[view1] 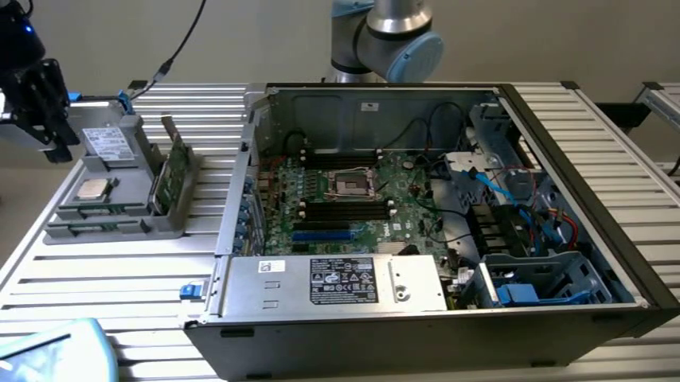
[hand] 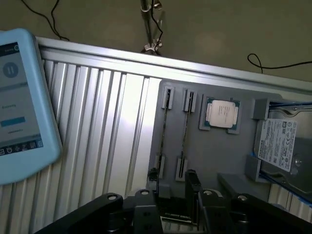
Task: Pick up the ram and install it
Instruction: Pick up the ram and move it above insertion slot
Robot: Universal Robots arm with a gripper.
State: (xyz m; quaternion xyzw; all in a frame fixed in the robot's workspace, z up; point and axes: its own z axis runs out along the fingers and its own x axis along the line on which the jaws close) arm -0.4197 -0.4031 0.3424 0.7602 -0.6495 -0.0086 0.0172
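Ram (hand: 185, 139) unheld, standing on edge in a slot of the grey tray (hand: 214, 156), just ahead of the pincer. Pincer (hand: 174, 189) spread, nothing between the dark fingers (hand: 193, 187); hangs at the exterior view's far left, near the tray's hard-drive end. Alongside the ram, a second thin stick (hand: 166, 131) in the neighbouring slot. Next along the tray, a processor chip (hand: 222, 114) lying flat, then a hard drive (hand: 282, 141) with a white label. On the tray's side towards the computer, in the exterior view, a taller green card (view1: 173, 171) standing upright. Further out, a light-blue tablet (hand: 19, 102) resting on the ribbed aluminium table (hand: 107, 126). At the exterior view's right, the open computer case (view1: 574, 159), its motherboard (view1: 351, 199) facing up.
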